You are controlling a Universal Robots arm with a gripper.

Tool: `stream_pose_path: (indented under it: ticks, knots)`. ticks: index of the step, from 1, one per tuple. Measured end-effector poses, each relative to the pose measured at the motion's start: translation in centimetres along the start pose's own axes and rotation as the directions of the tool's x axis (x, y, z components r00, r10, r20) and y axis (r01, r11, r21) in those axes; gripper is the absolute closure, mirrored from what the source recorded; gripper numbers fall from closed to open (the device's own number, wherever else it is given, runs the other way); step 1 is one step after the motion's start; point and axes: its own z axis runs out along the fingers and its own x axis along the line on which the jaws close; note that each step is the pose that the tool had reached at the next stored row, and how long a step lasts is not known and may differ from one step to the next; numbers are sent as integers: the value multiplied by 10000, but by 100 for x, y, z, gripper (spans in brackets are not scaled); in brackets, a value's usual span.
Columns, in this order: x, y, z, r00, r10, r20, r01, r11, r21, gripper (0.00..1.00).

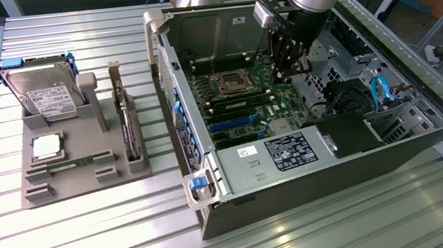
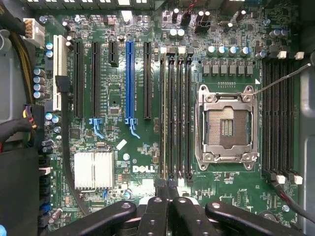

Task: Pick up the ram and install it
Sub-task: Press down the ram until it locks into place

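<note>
Two black fingers (image 2: 156, 211) of the gripper (image 2: 167, 184) stand drawn close together, tips nearly touching; whether anything thin is pinched between them cannot be told. The gripper hangs inside the open computer case (image 1: 312, 195), above the motherboard (image 2: 142, 147); just beyond its tips run four parallel memory slots (image 2: 179, 113), with the silver-framed processor socket (image 2: 226, 125) beside them. One ram (image 1: 69, 164) stands on its long edge in the slots of the grey holder tray (image 1: 80, 188), well apart from the case on the exterior view's left; it is a thin, narrow green strip; the square silver processor chip (image 1: 48, 146) sits just behind it, and the hard drive (image 1: 45, 93) stands upright farther back.
</note>
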Motion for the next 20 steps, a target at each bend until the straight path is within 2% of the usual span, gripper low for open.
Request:
stream_pose_path:
  ticks: [13, 20]
  knots:
    - [3, -9, 205, 10000, 0, 0, 0, 10000, 0, 90]
    - [2, -11, 223, 10000, 0, 6, 0, 10000, 1, 90]
